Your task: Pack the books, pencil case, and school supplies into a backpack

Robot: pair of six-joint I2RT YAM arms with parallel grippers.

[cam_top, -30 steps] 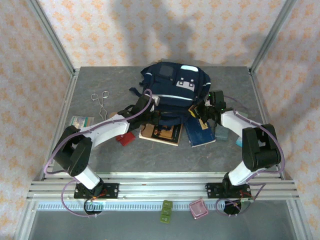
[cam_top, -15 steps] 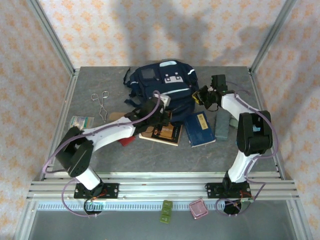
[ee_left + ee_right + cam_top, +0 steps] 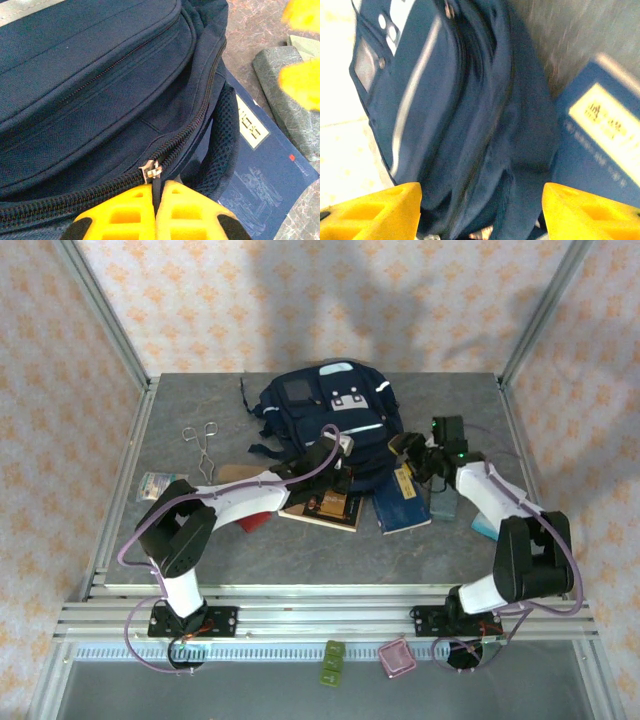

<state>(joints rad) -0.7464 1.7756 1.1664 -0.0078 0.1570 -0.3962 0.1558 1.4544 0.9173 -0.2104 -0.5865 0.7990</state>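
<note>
The navy backpack [image 3: 330, 405] lies at the back middle of the table. My left gripper [image 3: 340, 470] is at its near edge, shut on the dark zipper pull [image 3: 157, 187] just below the metal slider. My right gripper [image 3: 405, 452] stands open at the backpack's right side, and its yellow fingers [image 3: 375, 210] hold nothing. The dark blue book [image 3: 403, 500] lies next to the tan-brown book [image 3: 325, 505], both just in front of the backpack. A red square item [image 3: 255, 518] lies under the left arm. A tan-brown piece [image 3: 232, 473], probably the pencil case, peeks out behind that arm.
Metal forceps [image 3: 203, 445] and a small greenish packet [image 3: 158, 483] lie at the left. A grey oblong block [image 3: 443, 502] and a light blue item [image 3: 483, 528] lie at the right, beside the blue book. Metal frame posts border the table.
My right gripper has opened and let go of the backpack's right side. The backpack has shifted back and to the left. My left gripper has moved to the right, still shut.
</note>
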